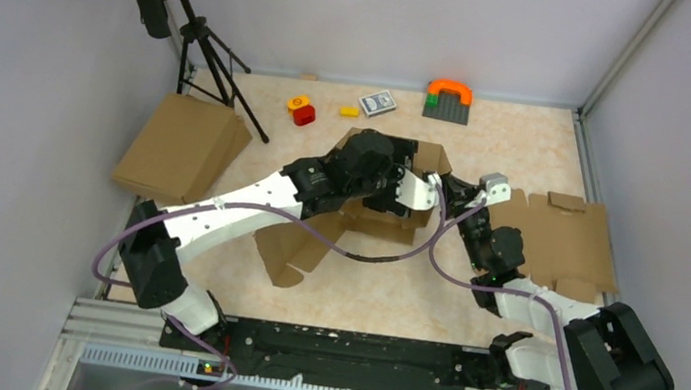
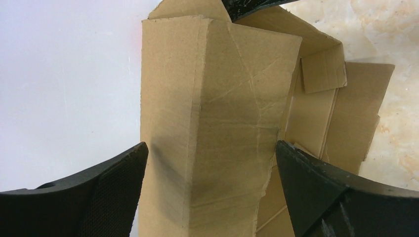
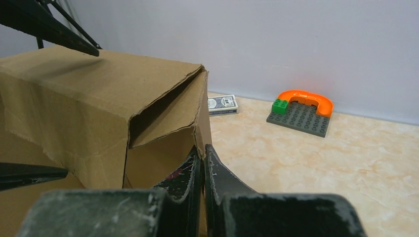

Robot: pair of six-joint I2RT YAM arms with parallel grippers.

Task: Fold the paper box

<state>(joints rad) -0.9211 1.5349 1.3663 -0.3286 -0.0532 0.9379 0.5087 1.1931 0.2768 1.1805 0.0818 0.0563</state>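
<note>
The paper box [image 1: 299,247] is a brown corrugated sheet, partly folded up at the table's middle, and both arms meet over it. In the left wrist view a folded wall of the box [image 2: 217,123] stands between the spread fingers [image 2: 118,190] of my left gripper [image 2: 210,165], which is open and straddles it. My right gripper [image 3: 203,154] is shut on the thin edge of the box's end wall [image 3: 89,108]. From above, the left gripper [image 1: 405,189] and the right gripper [image 1: 444,184] sit close together at the box's right end.
A flat brown cardboard box [image 1: 182,145] lies at the left beside a black tripod [image 1: 208,56]. A notched cardboard blank [image 1: 563,239] lies at the right. Along the back wall are red and yellow blocks [image 1: 300,108], a card deck [image 1: 377,103] and a grey baseplate with an orange arch [image 1: 448,100].
</note>
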